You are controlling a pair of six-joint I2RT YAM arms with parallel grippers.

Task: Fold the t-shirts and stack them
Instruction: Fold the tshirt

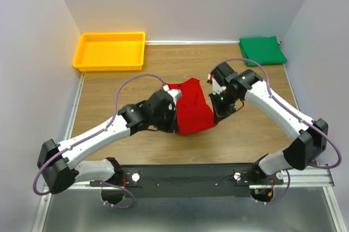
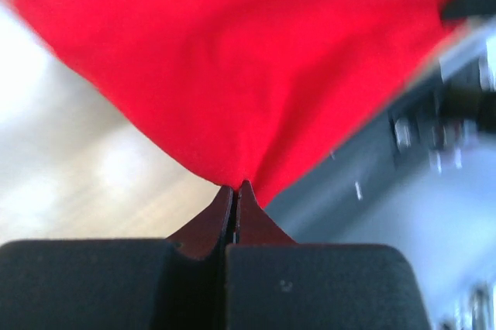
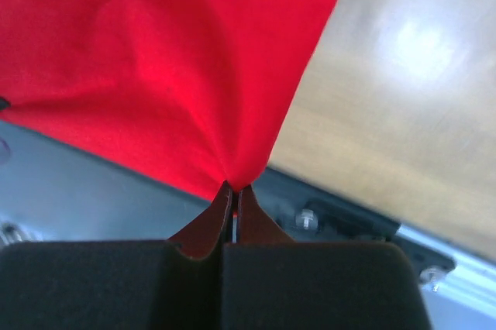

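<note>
On the wooden table (image 1: pixel 109 96), a yellow tray (image 1: pixel 112 35) sits far left. The red t-shirt (image 1: pixel 193 113) hangs mid-table (held up between the arms), and the folded green t-shirt (image 1: pixel 263 50) lies far right. The left gripper (image 2: pixel 235 190) and right gripper (image 3: pixel 234 190) each pinch the red cloth.

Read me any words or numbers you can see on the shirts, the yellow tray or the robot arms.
There are none to read. The red t-shirt, green t-shirt and yellow tray are plain, and no readable marks show on the left arm or right arm.
</note>
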